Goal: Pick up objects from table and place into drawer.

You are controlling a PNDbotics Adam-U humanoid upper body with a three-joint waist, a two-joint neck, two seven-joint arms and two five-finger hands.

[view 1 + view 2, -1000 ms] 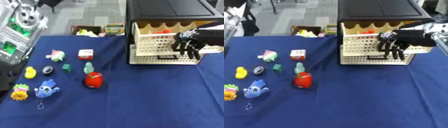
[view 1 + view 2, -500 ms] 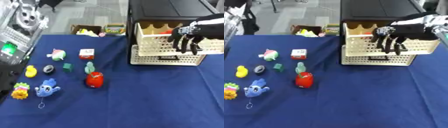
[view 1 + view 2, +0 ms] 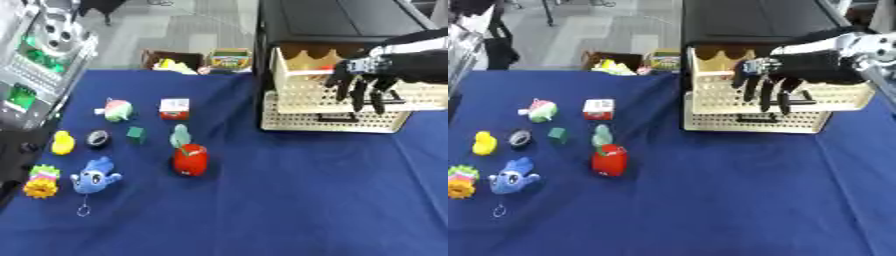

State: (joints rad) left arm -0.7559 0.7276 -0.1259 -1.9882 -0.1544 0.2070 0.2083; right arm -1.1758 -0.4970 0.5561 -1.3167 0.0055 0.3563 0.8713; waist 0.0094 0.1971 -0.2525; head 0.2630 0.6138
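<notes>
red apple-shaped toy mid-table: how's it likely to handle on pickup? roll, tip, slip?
The red apple-shaped toy looks rounded and glossy, so it may slip under straight fingers and probably rolls if nudged sideways. It stands close beside the pale green figure, so a wide grasp could knock that over. It looks like light plastic, though that can't be confirmed.
</notes>
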